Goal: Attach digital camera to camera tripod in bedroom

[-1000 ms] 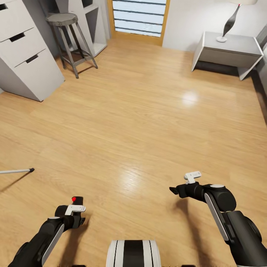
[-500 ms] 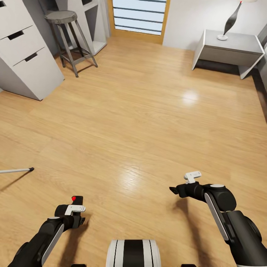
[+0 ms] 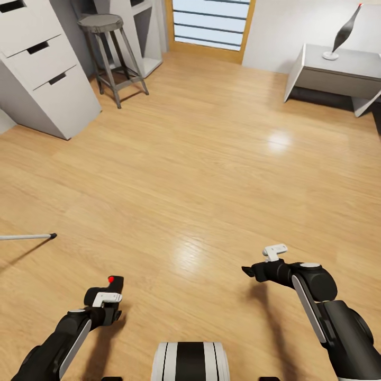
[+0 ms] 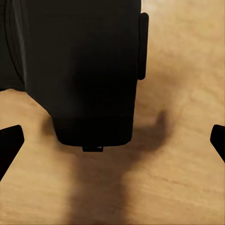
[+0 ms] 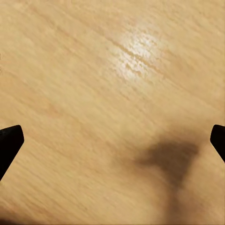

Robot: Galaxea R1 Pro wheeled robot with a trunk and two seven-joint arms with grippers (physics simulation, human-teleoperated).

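Head view: the light wood floor (image 3: 201,159) takes up most of the frame. The left gripper (image 3: 108,296) sits at lower left, and the black camera (image 3: 112,284) with its red dot on top rides at its tip. In the left wrist view the camera (image 4: 79,70) is a large dark body between the two fingertips (image 4: 9,143), which stand far out at the frame edges — the tips do not touch it there, so whether the jaws are clamped on it I cannot tell.

The right gripper (image 3: 247,271) is at lower right, held over bare floor. Its wrist view shows fingertips (image 5: 9,143) wide apart with nothing between them — only wood grain and a shadow.

One tripod leg (image 3: 29,236), silver with a black foot, enters from the left edge at mid-height and lies near the floor; the rest of the tripod is out of frame.

Upper left: grey drawer unit (image 3: 39,58) and a stool (image 3: 108,45) beside it. Top centre: wood-framed door (image 3: 211,24). Upper right: low grey side table (image 3: 338,71) carrying a lamp (image 3: 343,34).
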